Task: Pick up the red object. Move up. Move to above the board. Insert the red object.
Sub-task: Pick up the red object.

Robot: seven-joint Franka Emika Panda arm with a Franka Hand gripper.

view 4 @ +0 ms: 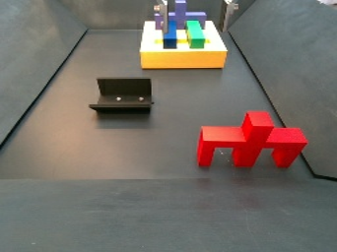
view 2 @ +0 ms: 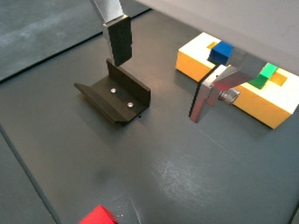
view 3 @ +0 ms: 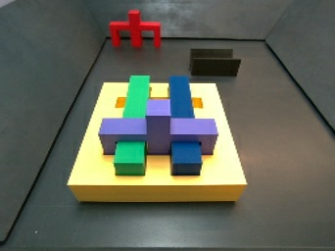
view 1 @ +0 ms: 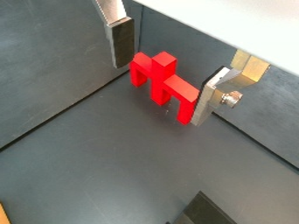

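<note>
The red object (view 1: 162,80) stands upright on the dark floor by a wall; it also shows in both side views (view 3: 135,29) (view 4: 250,141) and as a corner in a wrist view (view 2: 100,216). My gripper (view 1: 166,68) is open and empty, and hangs above the floor. In a wrist view the red object shows in the gap between the silver fingers (view 1: 117,42), well below them. The gripper's fingers show at the top of one side view. The yellow board (view 3: 157,181) (view 4: 184,57) (view 2: 193,61) holds purple, green and blue pieces.
The dark fixture (view 2: 114,94) (view 3: 216,64) (view 4: 122,95) stands on the floor between the board and the red object. Grey walls (view 4: 39,69) enclose the floor on all sides.
</note>
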